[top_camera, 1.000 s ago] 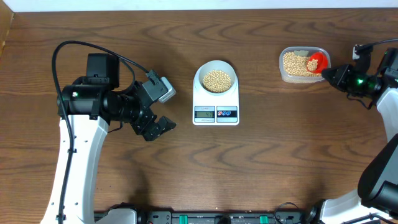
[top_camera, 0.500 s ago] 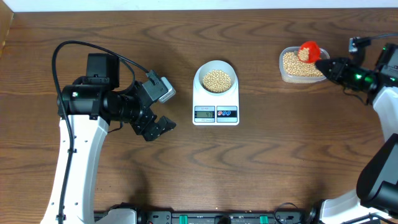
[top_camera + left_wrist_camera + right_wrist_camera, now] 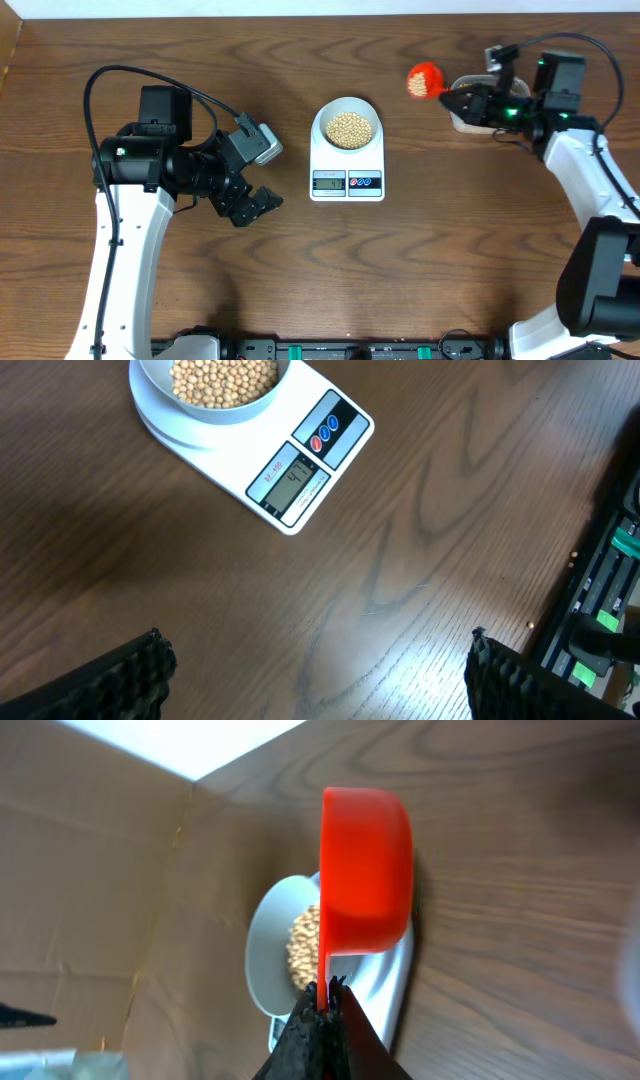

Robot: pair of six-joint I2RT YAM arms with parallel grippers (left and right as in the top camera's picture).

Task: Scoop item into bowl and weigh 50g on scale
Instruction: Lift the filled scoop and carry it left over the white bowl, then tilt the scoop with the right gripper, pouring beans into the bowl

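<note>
Noting a brown wooden table (image 3: pixel 480 230). We see the right arm reach leftward over the clear plastic tub (image 3: pixel 460 120), hiding most of it. The left gripper (image 3: pixel 258 203) is spread wide and empty, left of the white rectangular digital scale (image 3: pixel 347 182). The right gripper (image 3: pixel 455 98) is clenched on a red plastic scoop (image 3: pixel 424 80), between tub and scale. The pale round bowl (image 3: pixel 320 125) sits on the scale, holding small tan beans (image 3: pixel 348 128).
</note>
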